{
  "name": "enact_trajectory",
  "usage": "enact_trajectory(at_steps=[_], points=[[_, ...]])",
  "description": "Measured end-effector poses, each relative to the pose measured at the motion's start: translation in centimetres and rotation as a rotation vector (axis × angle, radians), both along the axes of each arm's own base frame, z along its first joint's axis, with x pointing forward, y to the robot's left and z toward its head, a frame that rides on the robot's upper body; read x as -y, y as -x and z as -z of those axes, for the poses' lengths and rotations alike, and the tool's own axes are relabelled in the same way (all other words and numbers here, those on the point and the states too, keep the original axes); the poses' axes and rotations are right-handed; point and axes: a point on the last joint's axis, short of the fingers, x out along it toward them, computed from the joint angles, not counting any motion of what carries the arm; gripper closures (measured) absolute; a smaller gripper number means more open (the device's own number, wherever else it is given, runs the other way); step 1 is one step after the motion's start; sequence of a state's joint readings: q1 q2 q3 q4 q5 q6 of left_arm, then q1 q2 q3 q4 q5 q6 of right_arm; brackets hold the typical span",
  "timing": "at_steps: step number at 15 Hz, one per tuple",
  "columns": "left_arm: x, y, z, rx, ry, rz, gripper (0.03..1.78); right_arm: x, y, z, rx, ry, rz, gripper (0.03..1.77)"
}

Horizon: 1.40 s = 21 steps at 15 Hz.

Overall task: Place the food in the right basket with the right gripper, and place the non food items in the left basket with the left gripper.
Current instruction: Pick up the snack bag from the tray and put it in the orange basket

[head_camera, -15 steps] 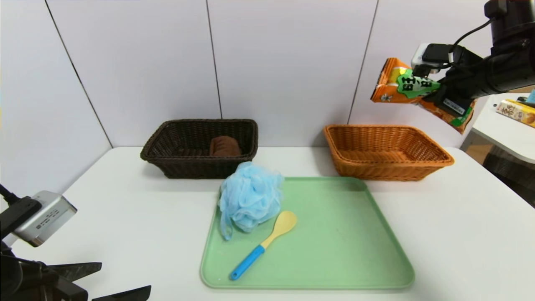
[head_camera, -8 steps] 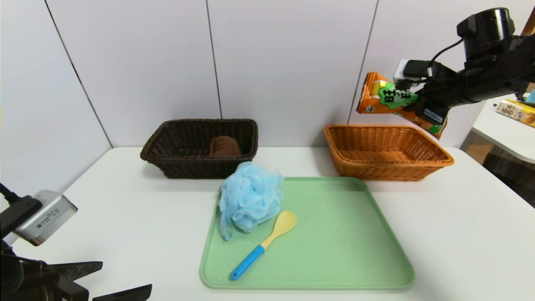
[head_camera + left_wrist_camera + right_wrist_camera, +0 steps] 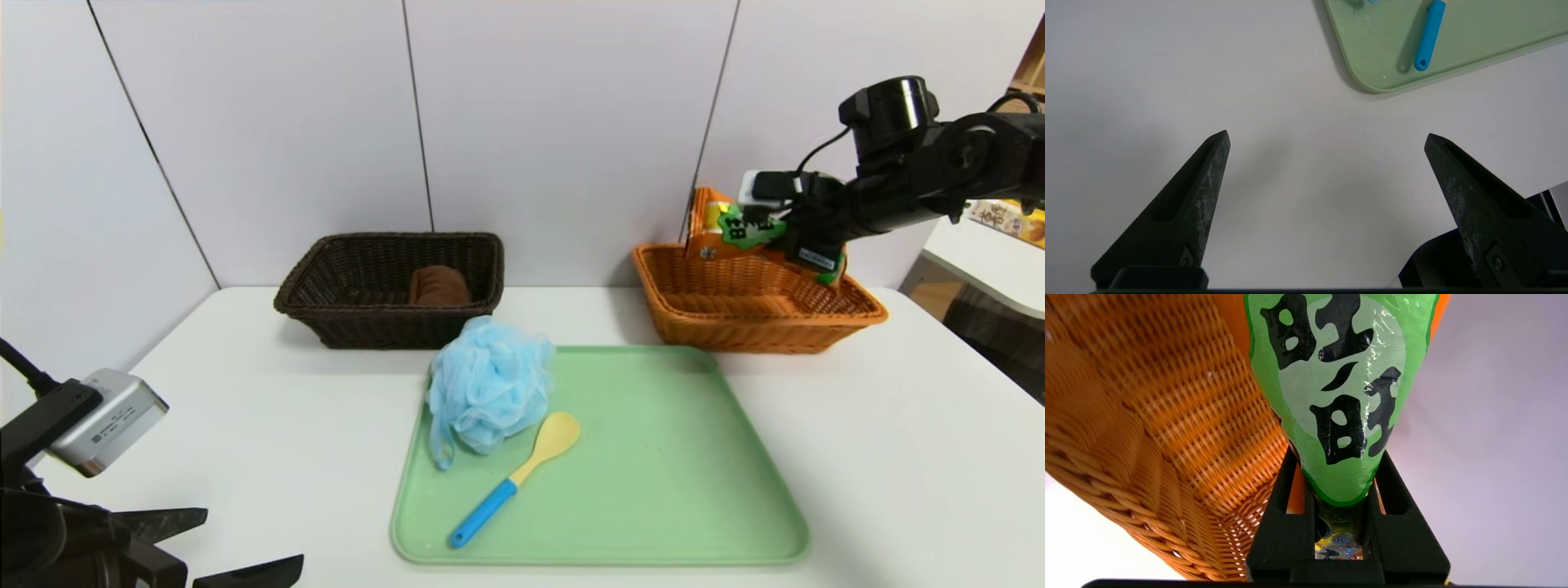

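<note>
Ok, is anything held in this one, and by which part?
The right gripper pinches the orange snack bag around its middle, over the orange basket; the left gripper holds nothing.

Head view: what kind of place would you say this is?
Probably a staged robot workspace for sorting practice, not a home: a white table set against plain panels, a tray between the robot's grippers, and two baskets, dark and orange, placed behind it.

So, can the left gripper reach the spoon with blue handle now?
Probably yes: the open left gripper is empty, and nothing seems to block the blue-handled spoon.
</note>
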<state>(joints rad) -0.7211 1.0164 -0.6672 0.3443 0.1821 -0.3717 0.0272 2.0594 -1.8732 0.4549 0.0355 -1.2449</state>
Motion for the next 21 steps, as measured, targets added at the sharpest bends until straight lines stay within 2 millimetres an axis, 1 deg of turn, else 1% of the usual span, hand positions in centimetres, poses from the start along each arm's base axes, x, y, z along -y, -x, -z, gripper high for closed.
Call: enact_trajectory(at_steps=[3, 5, 11, 21], points=[[0.2, -0.2, 0.1, -0.002, -0.001, 0.000, 0.12, 1.0, -0.1, 0.6, -0.027, 0.081, -0.052, 1.47], [0.2, -0.2, 0.1, -0.004, -0.003, 0.000, 0.12, 1.2, -0.1, 0.9, -0.035, 0.097, -0.063, 1.47], [0.3, -0.3, 0.2, -0.008, -0.007, -0.001, 0.12, 0.8, 0.0, 1.9, -0.070, 0.094, -0.082, 1.47], [0.2, -0.3, 0.2, -0.009, -0.007, -0.001, 0.12, 0.3, 0.1, 2.3, -0.081, 0.091, -0.097, 1.47]])
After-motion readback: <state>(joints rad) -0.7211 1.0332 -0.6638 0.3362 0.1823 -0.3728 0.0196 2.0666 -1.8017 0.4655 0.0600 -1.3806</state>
